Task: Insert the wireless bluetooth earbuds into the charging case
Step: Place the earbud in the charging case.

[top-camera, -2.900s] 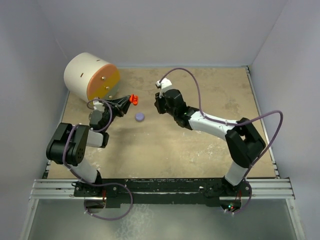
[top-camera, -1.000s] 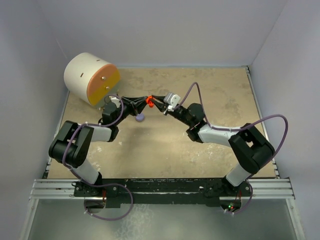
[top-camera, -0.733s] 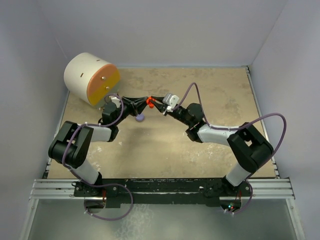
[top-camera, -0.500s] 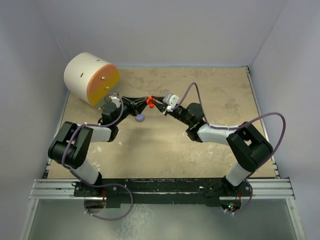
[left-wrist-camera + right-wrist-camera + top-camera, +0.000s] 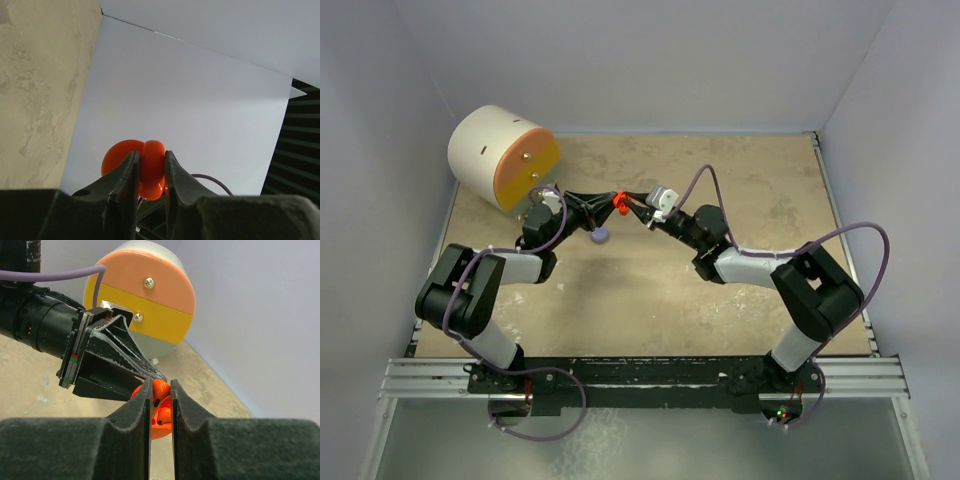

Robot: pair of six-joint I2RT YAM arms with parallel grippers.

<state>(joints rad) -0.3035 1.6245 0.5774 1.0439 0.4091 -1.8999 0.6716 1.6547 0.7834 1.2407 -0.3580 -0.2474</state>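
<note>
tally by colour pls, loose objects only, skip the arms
Red-orange: 1, the round red-orange plastic case gripped in both pincers
Lavender: 1, the small round lavender case
Cream: 1, the large cream cylinder with an orange-and-yellow end face
Total: 3

Cream drum (image 5: 482, 150) (orange-yellow face), tan tabletop (image 5: 740, 290), pale walls (image 5: 650, 60)

Left arm (image 5: 470, 288) and right arm (image 5: 815, 288): black joint housings, white links. Lavender cable (image 5: 50, 275) is routed along each. Right gripper fingers (image 5: 127, 427) are moulded in grainy matte black. Left fingers (image 5: 125, 347) are scuffed whitish. Green/red marks are seen on left wrist flange (image 5: 74, 357).
</note>
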